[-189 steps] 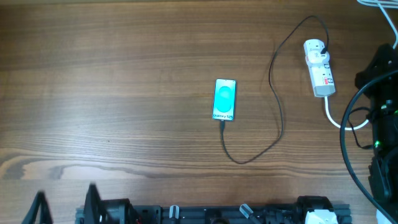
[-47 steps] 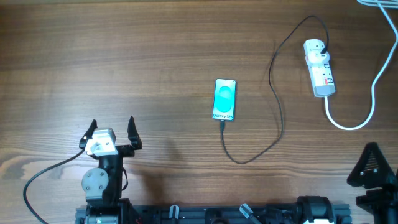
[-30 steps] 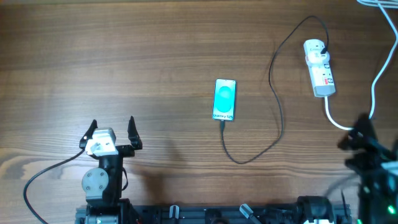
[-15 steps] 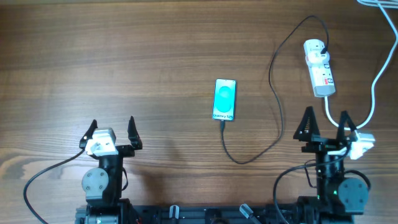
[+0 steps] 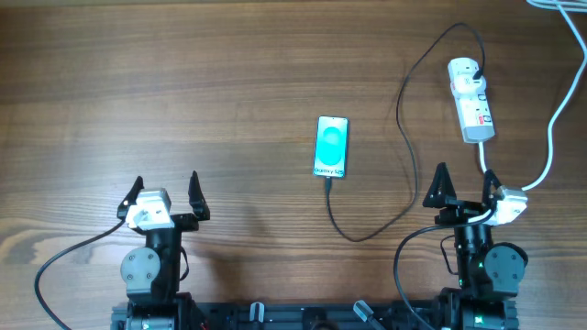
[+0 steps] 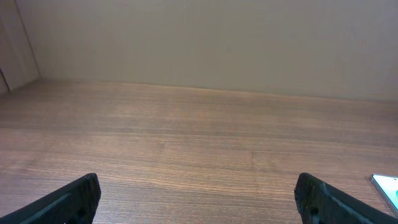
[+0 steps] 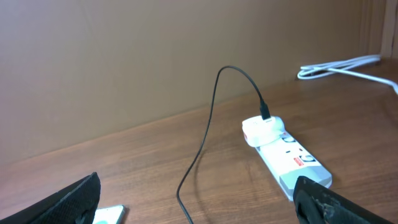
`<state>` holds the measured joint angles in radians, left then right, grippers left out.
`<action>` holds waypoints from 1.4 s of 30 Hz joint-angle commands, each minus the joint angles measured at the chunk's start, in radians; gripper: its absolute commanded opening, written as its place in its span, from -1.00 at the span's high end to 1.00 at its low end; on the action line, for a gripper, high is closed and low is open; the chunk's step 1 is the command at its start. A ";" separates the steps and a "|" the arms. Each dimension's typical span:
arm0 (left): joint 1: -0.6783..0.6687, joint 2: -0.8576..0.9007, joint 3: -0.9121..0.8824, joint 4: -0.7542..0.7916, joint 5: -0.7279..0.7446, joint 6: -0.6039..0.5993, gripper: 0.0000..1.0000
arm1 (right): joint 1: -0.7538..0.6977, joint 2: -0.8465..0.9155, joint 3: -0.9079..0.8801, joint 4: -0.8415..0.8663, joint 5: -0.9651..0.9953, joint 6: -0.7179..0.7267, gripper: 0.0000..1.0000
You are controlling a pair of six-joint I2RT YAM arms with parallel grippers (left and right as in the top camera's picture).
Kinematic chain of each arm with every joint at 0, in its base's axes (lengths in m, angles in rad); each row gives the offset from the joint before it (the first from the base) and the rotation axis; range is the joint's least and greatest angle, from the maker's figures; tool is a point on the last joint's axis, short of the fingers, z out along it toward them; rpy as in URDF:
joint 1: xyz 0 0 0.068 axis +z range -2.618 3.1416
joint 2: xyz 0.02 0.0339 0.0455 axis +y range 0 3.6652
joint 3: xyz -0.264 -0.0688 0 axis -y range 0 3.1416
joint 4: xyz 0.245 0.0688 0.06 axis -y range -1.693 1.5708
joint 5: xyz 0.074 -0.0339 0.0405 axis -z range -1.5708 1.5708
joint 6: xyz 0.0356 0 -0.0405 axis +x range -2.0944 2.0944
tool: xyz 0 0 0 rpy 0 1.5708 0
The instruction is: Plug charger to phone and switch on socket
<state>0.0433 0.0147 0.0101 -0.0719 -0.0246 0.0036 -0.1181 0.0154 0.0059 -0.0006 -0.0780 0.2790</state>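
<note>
Two grippers, each with fingers spread wide and gripping nothing. Left gripper (image 5: 166,186) sits at 8 o'clock from the cyan-screened flat rectangular phone (image 5: 331,146); right gripper (image 5: 462,183) at 4 o'clock. Phone lies flat near the middle of the brown wooden table (image 5: 183,73), white text band toward 6 o'clock. Thin black charger cable (image 5: 406,137) meets the phone's 6 o'clock edge, loops out toward 3 o'clock, then climbs to a white adapter (image 5: 466,69). The adapter is on the 12 o'clock end of the white elongated plastic socket strip (image 5: 473,112), at 2 o'clock from the phone. Thick white cord (image 5: 551,128) leaves the strip's 6 o'clock end, passing close by the right gripper.
</note>
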 commanded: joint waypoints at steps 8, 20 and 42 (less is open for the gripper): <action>0.005 -0.005 -0.004 0.000 0.012 0.019 -1.00 | -0.004 -0.012 -0.001 0.002 0.009 -0.016 -0.99; 0.005 -0.005 -0.004 0.000 0.012 0.019 -1.00 | -0.004 -0.010 -0.001 0.002 0.009 -0.016 -0.99; 0.005 -0.005 -0.004 0.000 0.012 0.019 -1.00 | -0.003 -0.013 -0.001 0.005 0.055 -0.253 -0.99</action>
<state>0.0433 0.0147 0.0101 -0.0719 -0.0242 0.0036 -0.1181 0.0154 0.0059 -0.0002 -0.0185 0.0452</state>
